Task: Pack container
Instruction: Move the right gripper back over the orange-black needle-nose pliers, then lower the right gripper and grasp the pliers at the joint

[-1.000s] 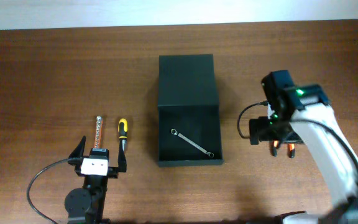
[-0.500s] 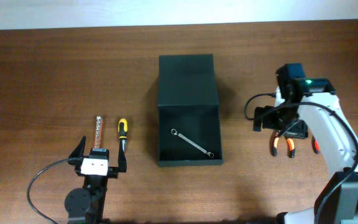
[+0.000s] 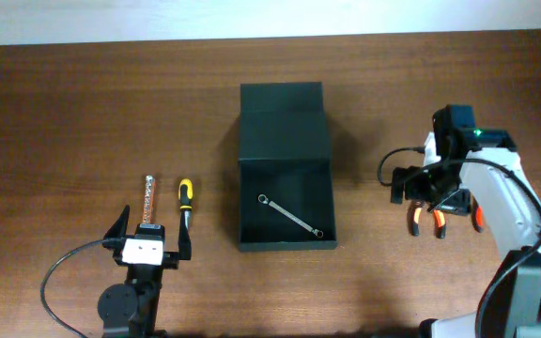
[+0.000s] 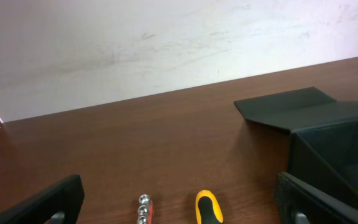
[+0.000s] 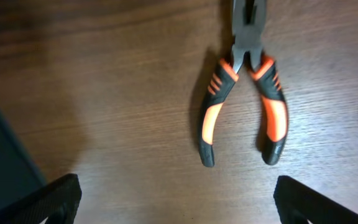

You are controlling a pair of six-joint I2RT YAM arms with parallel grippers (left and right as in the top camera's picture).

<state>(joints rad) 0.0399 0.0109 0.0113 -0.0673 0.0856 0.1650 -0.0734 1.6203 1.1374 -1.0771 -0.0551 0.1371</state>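
Pliers (image 5: 244,93) lie just ahead of your right gripper (image 5: 176,193), whose jaws are spread wide and empty (handles splayed too). Close off-centre and you may pinch one handle, twisting them. Container (image 3: 284,131) sits off to its left, lid open.

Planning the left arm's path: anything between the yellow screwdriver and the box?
Nothing. The overhead view shows only bare table between the screwdriver and the left wall of the open box.

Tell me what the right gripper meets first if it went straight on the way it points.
Most likely the pliers, lying flat on the table just ahead of the open right gripper; how far above them it sits is unclear.
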